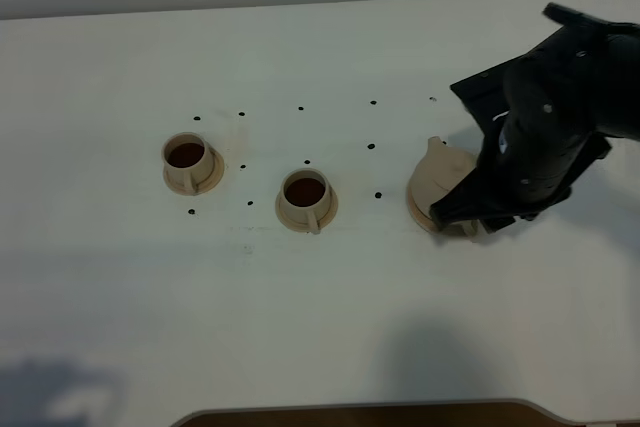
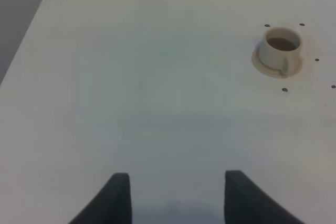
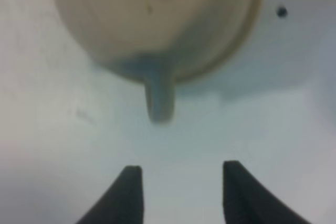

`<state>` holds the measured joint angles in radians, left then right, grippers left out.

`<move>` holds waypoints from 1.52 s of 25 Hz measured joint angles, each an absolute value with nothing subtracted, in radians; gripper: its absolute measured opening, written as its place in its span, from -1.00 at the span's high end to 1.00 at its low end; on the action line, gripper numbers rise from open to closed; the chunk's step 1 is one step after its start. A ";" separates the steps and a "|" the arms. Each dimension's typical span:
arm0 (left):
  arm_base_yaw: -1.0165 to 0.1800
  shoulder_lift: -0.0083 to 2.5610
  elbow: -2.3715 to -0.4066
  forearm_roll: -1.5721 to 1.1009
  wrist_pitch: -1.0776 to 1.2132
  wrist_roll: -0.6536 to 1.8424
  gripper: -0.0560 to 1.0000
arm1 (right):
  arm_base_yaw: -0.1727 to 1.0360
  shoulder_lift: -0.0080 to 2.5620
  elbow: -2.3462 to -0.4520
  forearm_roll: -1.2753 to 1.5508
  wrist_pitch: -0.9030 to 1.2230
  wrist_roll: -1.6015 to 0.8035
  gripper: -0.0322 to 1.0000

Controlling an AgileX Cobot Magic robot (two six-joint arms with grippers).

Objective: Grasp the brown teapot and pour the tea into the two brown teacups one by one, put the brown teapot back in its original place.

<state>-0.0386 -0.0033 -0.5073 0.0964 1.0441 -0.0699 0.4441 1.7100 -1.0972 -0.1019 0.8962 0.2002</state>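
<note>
The brown teapot (image 1: 438,177) stands on its wide saucer (image 1: 414,207) at the right of the table, partly covered by my right arm. My right gripper (image 1: 462,219) is open just off the pot's near side. In the right wrist view the teapot (image 3: 157,14) fills much of the upper part of the frame, and its loop handle (image 3: 159,98) points toward my gripper (image 3: 181,192), clear of both fingers. The two brown teacups (image 1: 190,161) (image 1: 306,197) sit on small saucers, each holding dark tea. My left gripper (image 2: 176,198) hangs open over bare table, far from a teacup (image 2: 281,50).
Small black dots (image 1: 372,146) mark the white table around the cups. The table's front edge (image 1: 360,409) runs along the bottom of the exterior view. A grey floor strip (image 2: 21,3) shows past the table's side edge.
</note>
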 joint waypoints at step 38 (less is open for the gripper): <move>-0.039 -0.003 -0.507 0.096 1.044 -0.070 0.06 | 0.444 0.514 -0.493 0.090 1.072 0.014 0.08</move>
<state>-0.0386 -0.0033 -0.5073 0.0964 1.0441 -0.0699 0.4441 0.5138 -0.4935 0.0900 1.0724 0.0141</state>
